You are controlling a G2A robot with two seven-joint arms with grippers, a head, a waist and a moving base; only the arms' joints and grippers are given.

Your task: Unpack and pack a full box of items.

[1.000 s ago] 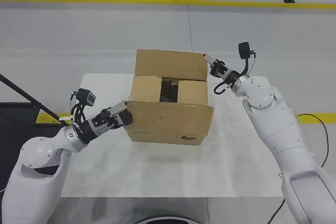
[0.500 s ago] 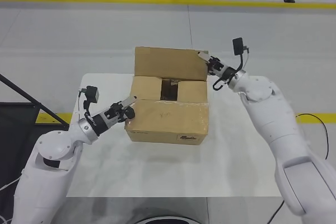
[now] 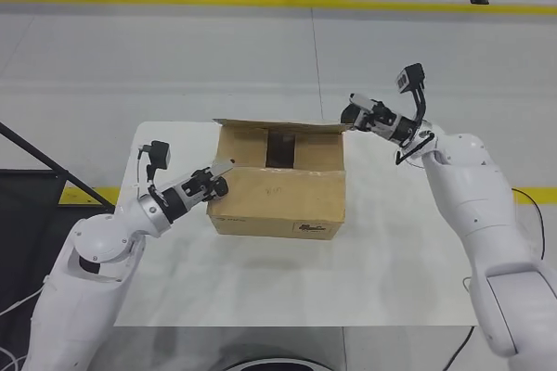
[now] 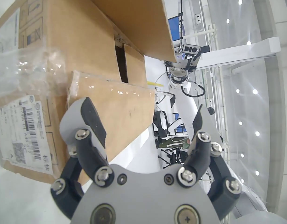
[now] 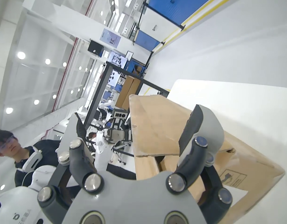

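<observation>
1. We've got the cardboard box [image 3: 277, 197] sitting mid-table [image 3: 399, 269].
2. Our left gripper [image 3: 219, 175] is spread wide at its near left corner.
3. Our right gripper [image 3: 355, 100] is spread too, at the far right corner.

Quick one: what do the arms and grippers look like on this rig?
Left arm and right arm: glossy white shells, black wrist sections, black wrist camera and looped black cable. Left gripper and right gripper: grey screwed base plate, black linkages, pale grey fingers with black pads.
</observation>
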